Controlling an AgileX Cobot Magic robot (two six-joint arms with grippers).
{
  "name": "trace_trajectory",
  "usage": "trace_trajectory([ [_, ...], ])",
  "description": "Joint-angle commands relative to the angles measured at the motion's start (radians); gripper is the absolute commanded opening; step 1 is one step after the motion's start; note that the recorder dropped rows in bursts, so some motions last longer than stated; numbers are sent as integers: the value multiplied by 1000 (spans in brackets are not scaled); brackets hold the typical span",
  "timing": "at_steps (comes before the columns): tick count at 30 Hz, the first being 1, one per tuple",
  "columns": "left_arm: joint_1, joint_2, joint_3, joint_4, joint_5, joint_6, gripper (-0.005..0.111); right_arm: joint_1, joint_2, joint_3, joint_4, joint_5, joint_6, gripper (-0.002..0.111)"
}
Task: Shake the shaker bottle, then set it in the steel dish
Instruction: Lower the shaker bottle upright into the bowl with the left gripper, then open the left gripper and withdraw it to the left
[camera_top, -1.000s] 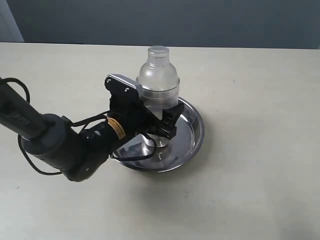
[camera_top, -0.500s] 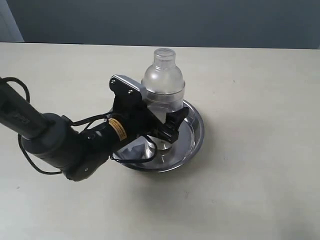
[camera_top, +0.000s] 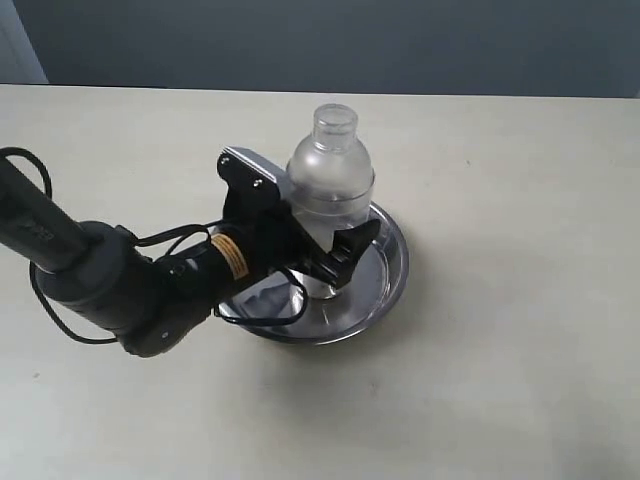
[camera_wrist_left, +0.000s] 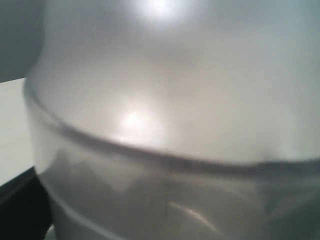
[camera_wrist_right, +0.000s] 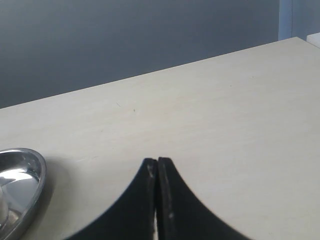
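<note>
The clear frosted shaker bottle (camera_top: 330, 175) stands nearly upright over the middle of the steel dish (camera_top: 396, 250). My left gripper (camera_top: 328, 250) is open around its lower body, with one black finger (camera_top: 355, 243) showing on the near right side. I cannot tell whether the bottle's base touches the dish floor. In the left wrist view the shaker bottle (camera_wrist_left: 175, 100) fills almost the whole picture, blurred. My right gripper (camera_wrist_right: 157, 161) is shut on nothing above bare tabletop, and the steel dish's rim (camera_wrist_right: 27, 167) shows off to its side. The right arm is out of the exterior view.
The beige table (camera_top: 500, 380) stretches around the dish on all sides. My left arm with its black cables (camera_top: 120, 285) lies to the left of the dish. A dark wall (camera_top: 400, 40) stands behind the table's far edge.
The left gripper has opened a little wider around the bottle over the dish. The dish has not moved.
</note>
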Motion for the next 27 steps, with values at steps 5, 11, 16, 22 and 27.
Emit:
trace_trajectory([
  [5, 2, -27, 12, 27, -42, -9, 105, 4, -5, 2, -3, -11, -4, -1],
  [11, 2, -89, 34, 9, -21, 19, 105, 4, -5, 2, -3, -11, -4, -1],
  [16, 2, -118, 34, 16, -39, 19, 105, 4, -5, 2, -3, -11, -4, -1],
  [22, 5, -176, 34, 4, -49, 71, 105, 4, -5, 2, -3, -11, -4, -1],
  [27, 53, -273, 34, 21, 0, 98, 105, 4, -5, 2, -3, -11, -4, -1],
])
